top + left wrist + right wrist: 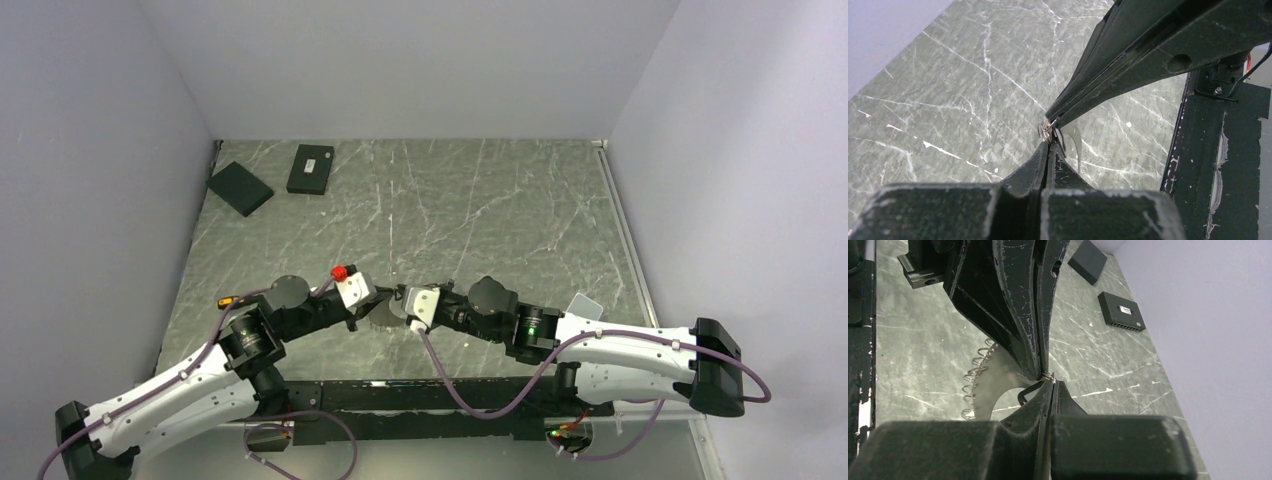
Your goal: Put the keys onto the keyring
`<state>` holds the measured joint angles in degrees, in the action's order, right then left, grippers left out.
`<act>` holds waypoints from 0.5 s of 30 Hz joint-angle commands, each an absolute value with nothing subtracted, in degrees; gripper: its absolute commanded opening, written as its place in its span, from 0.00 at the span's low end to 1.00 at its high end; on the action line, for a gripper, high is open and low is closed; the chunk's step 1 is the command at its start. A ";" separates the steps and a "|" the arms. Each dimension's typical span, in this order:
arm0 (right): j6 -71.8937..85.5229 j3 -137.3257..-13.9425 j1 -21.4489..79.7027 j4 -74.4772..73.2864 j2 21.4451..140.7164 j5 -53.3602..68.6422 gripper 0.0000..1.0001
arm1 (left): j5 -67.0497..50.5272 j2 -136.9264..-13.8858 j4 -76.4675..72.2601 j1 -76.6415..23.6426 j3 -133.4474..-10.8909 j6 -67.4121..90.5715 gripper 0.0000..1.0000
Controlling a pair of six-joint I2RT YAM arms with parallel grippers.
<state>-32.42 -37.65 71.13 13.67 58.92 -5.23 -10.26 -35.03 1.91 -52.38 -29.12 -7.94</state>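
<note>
Two arms: left pincer and right pincer meet tip to tip, both clamped on the keyring above the tabletop. A flat metal plate edged with wire loops hangs below, partly hidden. Two black boxes far-left.

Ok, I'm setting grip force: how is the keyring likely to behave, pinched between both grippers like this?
Probably slippery: the keyring is thin bare wire, caught only at the very tips of the shut left gripper and right gripper. Likely to twist or swing, since the metal plate hangs out to one side. It looks light.
</note>
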 commanded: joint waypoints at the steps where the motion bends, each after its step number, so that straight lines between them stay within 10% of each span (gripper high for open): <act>1: -32.64 -39.29 71.28 14.41 57.66 -4.73 0.00 | -10.22 -33.03 3.05 -52.34 -31.17 -9.92 0.00; 15: -25.96 -38.78 69.75 16.05 58.20 -0.57 0.00 | -16.26 -28.56 2.17 -52.29 -31.02 -12.99 0.00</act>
<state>-30.81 -37.65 71.24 13.85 58.87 -1.69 -13.72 -31.05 7.14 -52.31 -29.65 -11.03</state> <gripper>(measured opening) 0.014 0.011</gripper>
